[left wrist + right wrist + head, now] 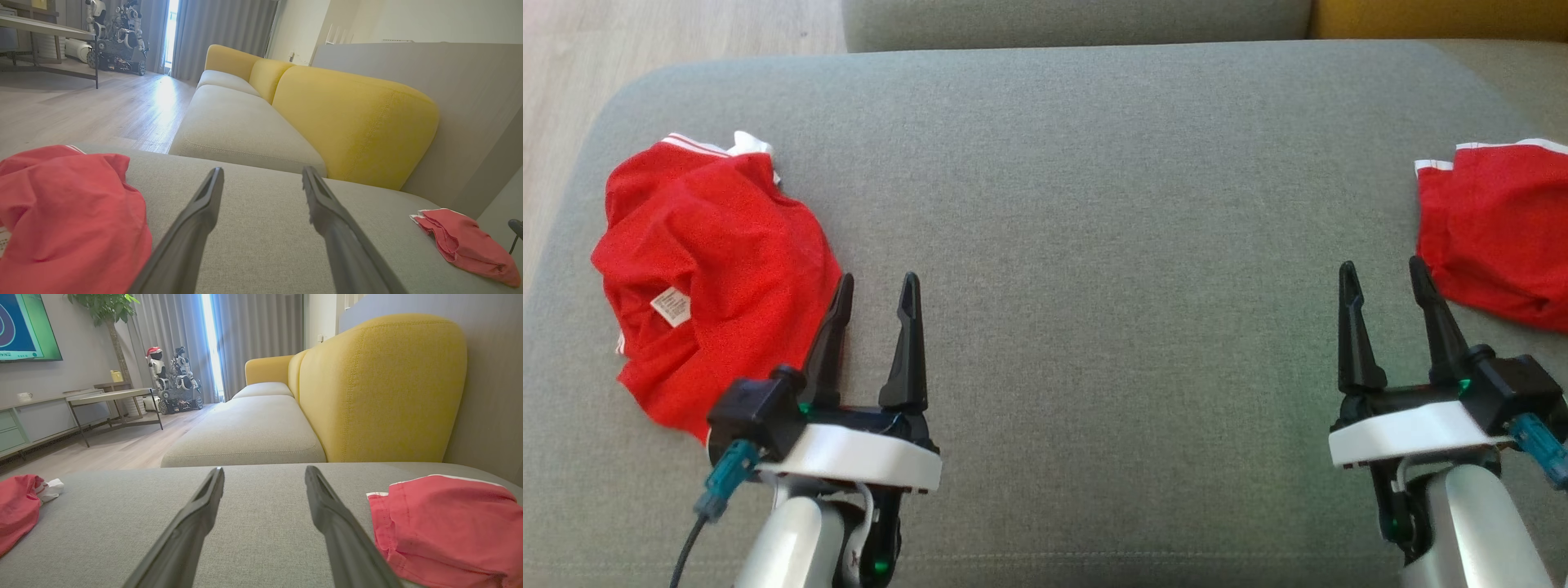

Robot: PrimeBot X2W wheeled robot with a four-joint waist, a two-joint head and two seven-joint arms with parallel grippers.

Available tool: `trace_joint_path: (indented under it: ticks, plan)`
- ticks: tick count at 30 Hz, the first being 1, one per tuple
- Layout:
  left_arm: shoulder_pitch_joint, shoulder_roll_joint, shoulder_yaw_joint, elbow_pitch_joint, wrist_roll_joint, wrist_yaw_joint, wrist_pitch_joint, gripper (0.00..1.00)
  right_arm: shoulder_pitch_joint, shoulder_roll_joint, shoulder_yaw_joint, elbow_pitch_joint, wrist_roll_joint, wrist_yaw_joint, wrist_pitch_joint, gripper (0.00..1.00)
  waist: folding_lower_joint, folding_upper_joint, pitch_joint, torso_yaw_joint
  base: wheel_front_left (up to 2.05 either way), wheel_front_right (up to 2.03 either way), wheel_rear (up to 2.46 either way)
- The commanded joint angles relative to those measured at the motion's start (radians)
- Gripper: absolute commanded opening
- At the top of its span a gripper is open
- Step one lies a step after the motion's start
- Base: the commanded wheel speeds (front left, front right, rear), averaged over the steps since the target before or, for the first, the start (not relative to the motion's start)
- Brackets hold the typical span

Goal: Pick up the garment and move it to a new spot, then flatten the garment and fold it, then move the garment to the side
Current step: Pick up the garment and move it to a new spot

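Observation:
A crumpled red garment (pixel 707 269) with white trim and a white label lies on the left of the grey cushion (pixel 1094 204). It also lies at the lower left of the left wrist view, the red garment (pixel 69 216). My left gripper (pixel 878 282) stands open just right of it, its left finger at the cloth's edge, nothing between the fingers. A second red garment (pixel 1494 229) lies folded at the right edge, also seen as the red bundle (pixel 445 526) and as a small red heap (pixel 461 241). My right gripper (pixel 1382 265) stands open just left of it, holding nothing.
Beyond the grey cushion runs a sofa seat (pixel 249 433) with yellow back cushions (pixel 376 388). Wooden floor (pixel 81 106) lies to the left, with a low table (pixel 110 396) and a parked robot (pixel 175 381) by the curtains.

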Motion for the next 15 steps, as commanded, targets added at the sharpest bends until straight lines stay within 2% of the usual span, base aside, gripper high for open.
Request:
trace_joint_path:
  ticks: [1, 15]
  plan:
    - [-0.02, 0.002, 0.036, -0.032, -0.006, 0.001, -0.005, 1.0, -0.02, -0.001, 0.021, -0.034, 0.01, 0.003, -0.01, 1.0, 0.0001, -0.0001, -0.001, 0.0, 0.0, 0.0, 0.0]
    - [-0.029, 0.002, 0.038, -0.043, -0.006, 0.003, -0.005, 1.0, -0.022, -0.001, 0.025, -0.051, 0.027, 0.003, -0.005, 1.0, 0.0001, -0.0001, 0.01, 0.014, 0.0, 0.0, 0.0]
